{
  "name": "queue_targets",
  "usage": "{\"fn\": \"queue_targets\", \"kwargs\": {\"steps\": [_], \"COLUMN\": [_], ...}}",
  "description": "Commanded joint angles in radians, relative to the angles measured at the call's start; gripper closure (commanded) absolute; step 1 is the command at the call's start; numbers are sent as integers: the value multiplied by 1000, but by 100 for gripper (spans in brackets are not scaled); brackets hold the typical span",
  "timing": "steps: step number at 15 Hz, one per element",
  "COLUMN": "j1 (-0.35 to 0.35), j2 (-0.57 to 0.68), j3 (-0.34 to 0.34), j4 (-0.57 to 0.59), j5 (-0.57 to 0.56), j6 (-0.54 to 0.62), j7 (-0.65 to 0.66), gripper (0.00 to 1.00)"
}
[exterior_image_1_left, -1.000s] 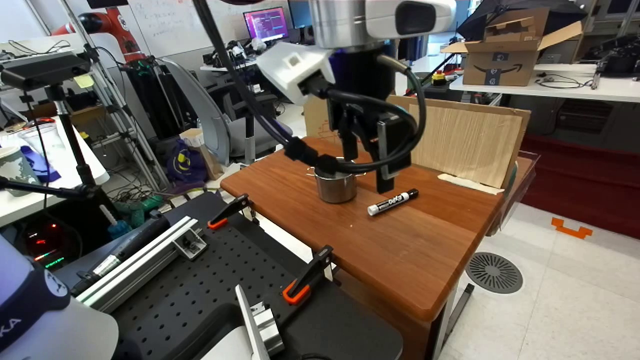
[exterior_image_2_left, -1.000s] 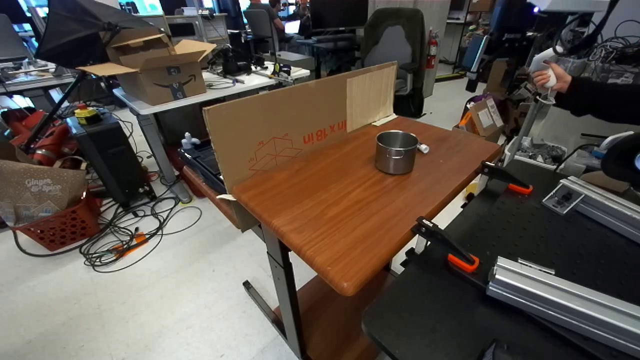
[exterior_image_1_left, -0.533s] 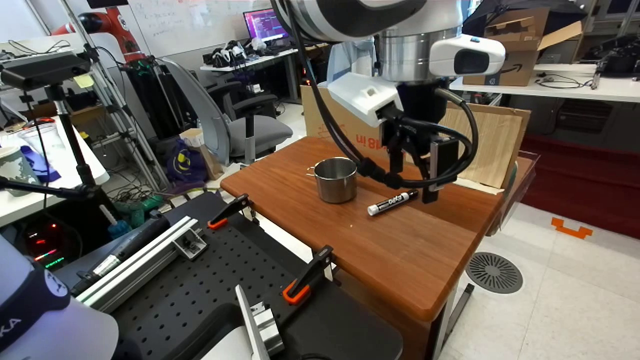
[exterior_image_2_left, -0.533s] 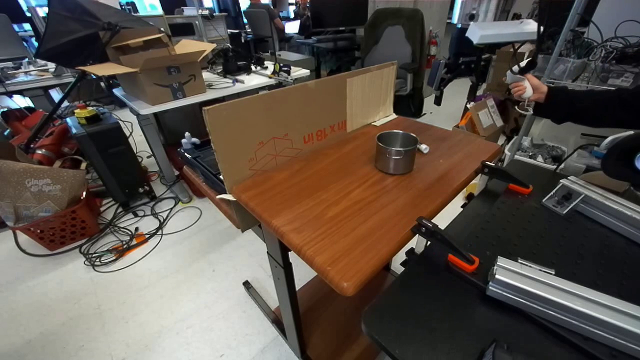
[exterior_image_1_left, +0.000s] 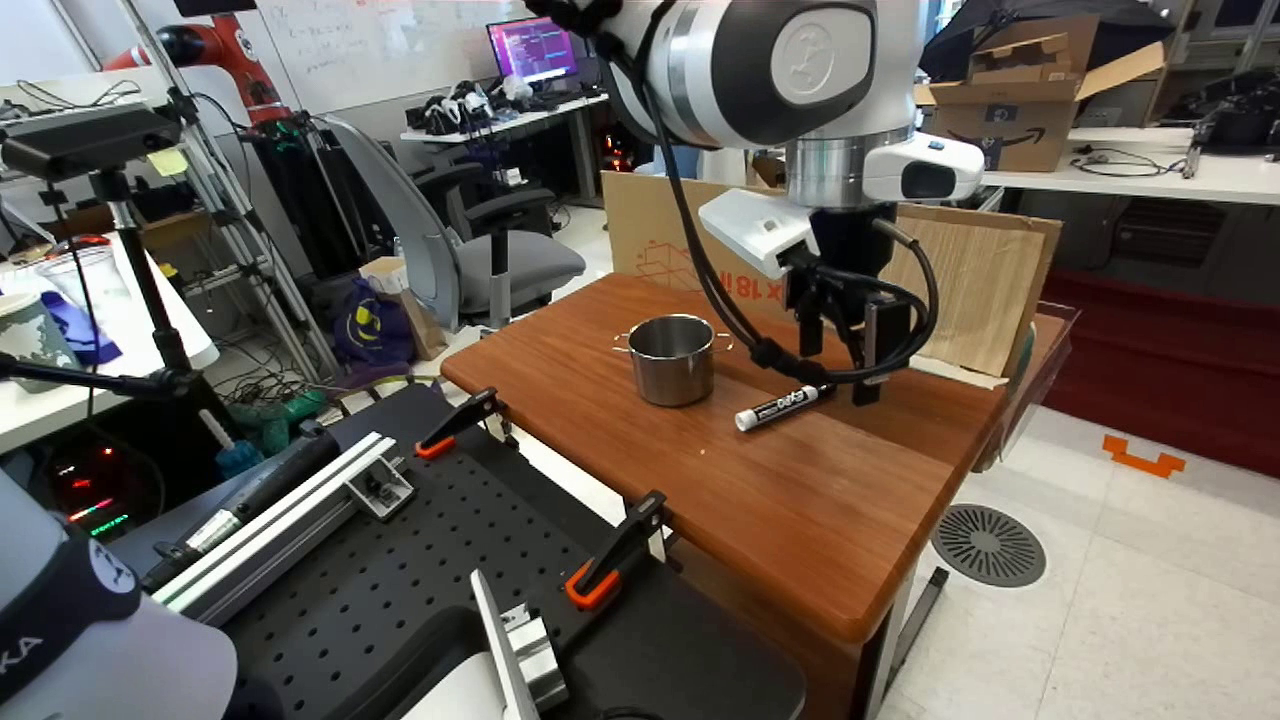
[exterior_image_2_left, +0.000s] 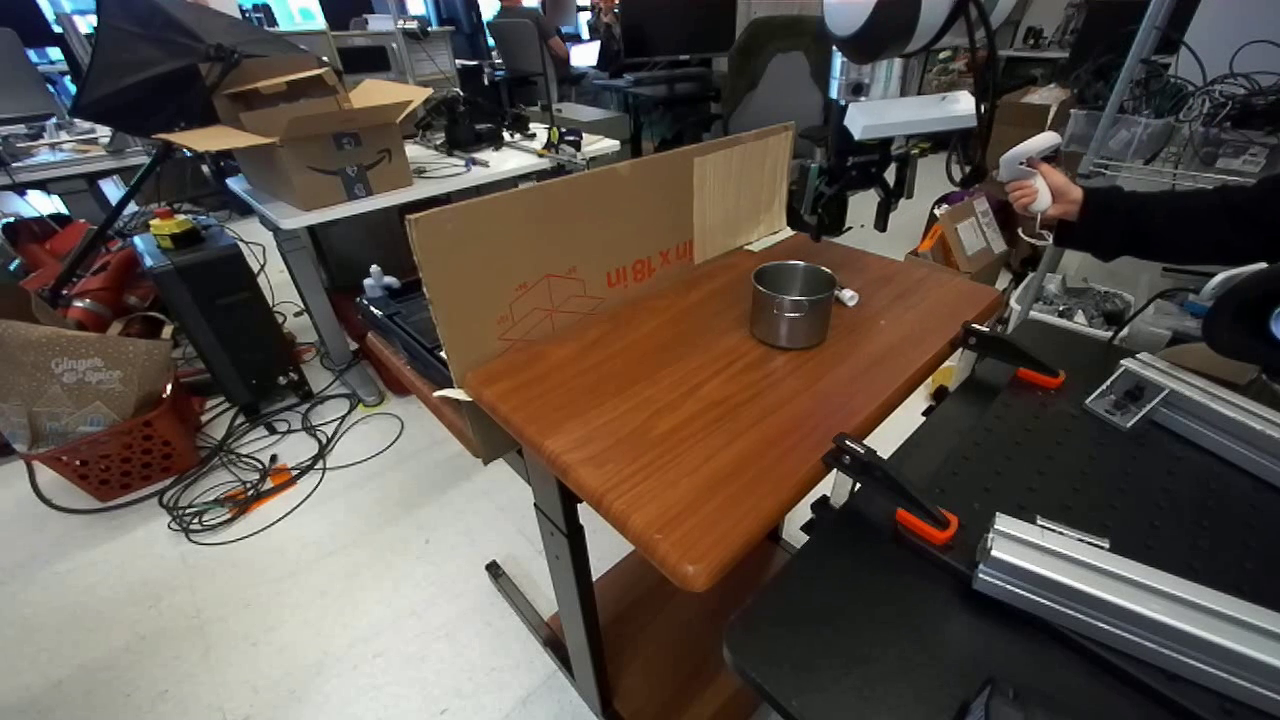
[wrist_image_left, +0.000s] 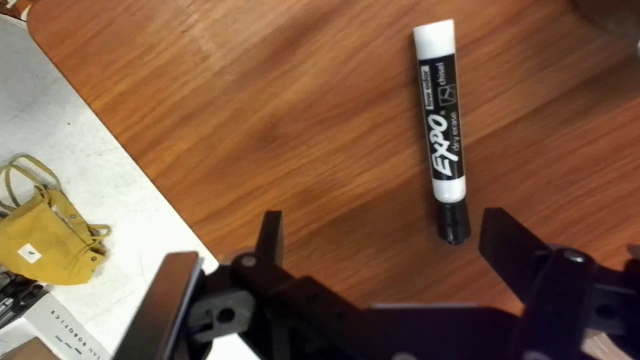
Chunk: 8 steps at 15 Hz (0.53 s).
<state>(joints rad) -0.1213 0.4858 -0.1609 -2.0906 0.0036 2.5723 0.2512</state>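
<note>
My gripper (wrist_image_left: 382, 214) stands open with nothing between its fingers, and it hovers above the brown wooden table (exterior_image_1_left: 800, 520). Nearest to it is a black-and-white Expo marker (wrist_image_left: 442, 120) lying on the tabletop. In the wrist view the marker's black cap points toward the gap, closer to the right-hand finger (wrist_image_left: 510, 245); the two look apart. An exterior view has the gripper (exterior_image_1_left: 838, 375) just beyond the cap end of the marker (exterior_image_1_left: 783, 408). A steel pot (exterior_image_1_left: 673, 370) with wire handles sits upright beside the marker. From elsewhere the pot (exterior_image_2_left: 790, 310) hides most of the marker.
A cardboard panel (exterior_image_2_left: 560, 260) stands along the table's far edge, behind the gripper. Black-and-orange clamps (exterior_image_1_left: 600, 570) sit at the near edge, by a black perforated board (exterior_image_1_left: 430, 560). A person's hand (exterior_image_2_left: 1060, 190) holds a white controller off to the side.
The arm has swung from beside the pot to the marker's cap end, drawing back slightly in the last half second. The jaws stay open. Pot and marker have not moved.
</note>
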Motion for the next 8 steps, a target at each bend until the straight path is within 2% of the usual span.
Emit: {"fn": "queue_targets", "kwargs": {"steps": [1, 7, 8], "j1": [27, 55, 60], "j2": [63, 127, 134], "j3": [-14, -13, -14], "j4": [62, 106, 109], "j5": [10, 16, 16], "j6": [-6, -4, 1], "j7": [45, 97, 105], "gripper": [0, 0, 12]}}
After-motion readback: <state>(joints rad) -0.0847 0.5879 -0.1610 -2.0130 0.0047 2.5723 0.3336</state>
